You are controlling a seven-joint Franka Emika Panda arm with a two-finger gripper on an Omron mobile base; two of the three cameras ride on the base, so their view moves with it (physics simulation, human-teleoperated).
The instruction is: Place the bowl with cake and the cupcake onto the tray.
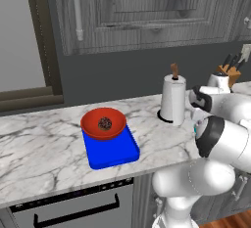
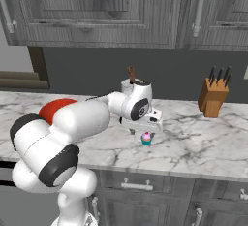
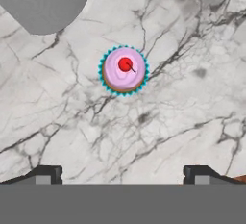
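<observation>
Arm fwd, gripper (image 3: pixel 122 175) down, jaws wide

In the right base view the arm's white links covered most of the bowl with cake (image 2: pixel 54 107), leaving a red sliver well off from the pincer (image 2: pixel 145 132). The pincer's fingertips showed just above the cupcake (image 2: pixel 146 139). In the hand view the picture's top edge cut off a grey round base (image 3: pixel 45 2)
</observation>
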